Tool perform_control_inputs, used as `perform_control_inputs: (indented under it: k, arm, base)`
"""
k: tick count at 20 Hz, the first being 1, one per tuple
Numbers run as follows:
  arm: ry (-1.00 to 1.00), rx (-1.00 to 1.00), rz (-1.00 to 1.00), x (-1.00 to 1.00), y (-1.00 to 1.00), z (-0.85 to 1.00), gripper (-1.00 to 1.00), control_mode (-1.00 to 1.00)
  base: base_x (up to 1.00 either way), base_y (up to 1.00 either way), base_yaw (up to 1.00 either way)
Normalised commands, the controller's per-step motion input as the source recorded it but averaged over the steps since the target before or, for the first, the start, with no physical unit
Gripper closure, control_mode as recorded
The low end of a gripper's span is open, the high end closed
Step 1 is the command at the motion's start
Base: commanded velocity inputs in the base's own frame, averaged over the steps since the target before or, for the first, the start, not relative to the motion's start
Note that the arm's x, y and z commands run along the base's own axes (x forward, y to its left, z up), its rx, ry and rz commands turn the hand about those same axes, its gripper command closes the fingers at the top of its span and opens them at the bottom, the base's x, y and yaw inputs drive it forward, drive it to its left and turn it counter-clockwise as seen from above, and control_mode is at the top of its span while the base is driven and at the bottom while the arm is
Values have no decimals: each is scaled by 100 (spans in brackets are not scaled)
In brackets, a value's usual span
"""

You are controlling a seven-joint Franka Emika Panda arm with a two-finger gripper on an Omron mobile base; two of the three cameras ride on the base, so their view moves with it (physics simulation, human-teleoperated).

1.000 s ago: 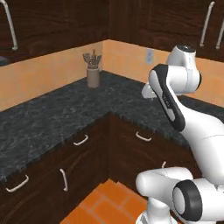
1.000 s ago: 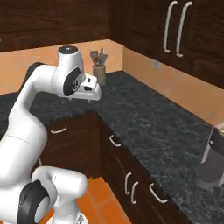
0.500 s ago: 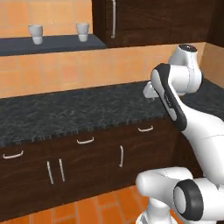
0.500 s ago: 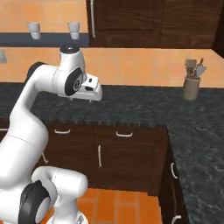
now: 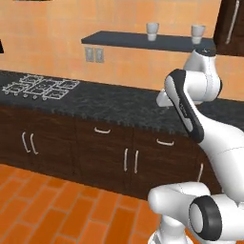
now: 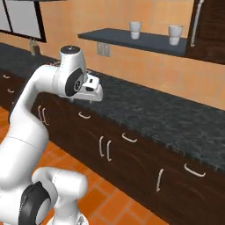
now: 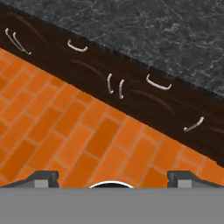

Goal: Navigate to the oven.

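The oven is out of view. My gripper [image 7: 113, 177] is open, its two dark fingertips [image 7: 43, 176] set wide apart with nothing between them. It hangs in front of the dark granite counter [image 5: 119, 107], pointing down at the orange brick floor [image 7: 74, 140] and the dark lower cabinets [image 7: 131, 94]. In the right base view the hand [image 6: 91, 89] is held folded close to the arm, above the counter's front edge.
A gas cooktop [image 5: 39, 87] is set into the counter at the left. A wall shelf [image 5: 143, 42] carries two white cups [image 5: 152, 30]. Outlets [image 5: 94, 55] sit on the orange wall. A tall dark cabinet [image 6: 211, 26] stands at the right. A dark-framed panel [image 6: 22, 19] is at the far left.
The whole picture has shifted: the base has turned and driven, so the counter corner and utensil holder are gone and the cooktop and cup shelf have come in. The arm's pose is unchanged.
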Motion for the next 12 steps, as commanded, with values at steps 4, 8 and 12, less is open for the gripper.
perform_control_inputs:
  k: [4, 8, 12]
  arm:
    - [0, 0, 0, 0, 0, 0, -100, 100]
    - [0, 0, 0, 0, 0, 0, -100, 100]
    - [0, 0, 0, 0, 0, 0, -100, 100]
  base:
    - [0, 20, 92]
    - [0, 17, 91]
    - [0, 20, 89]
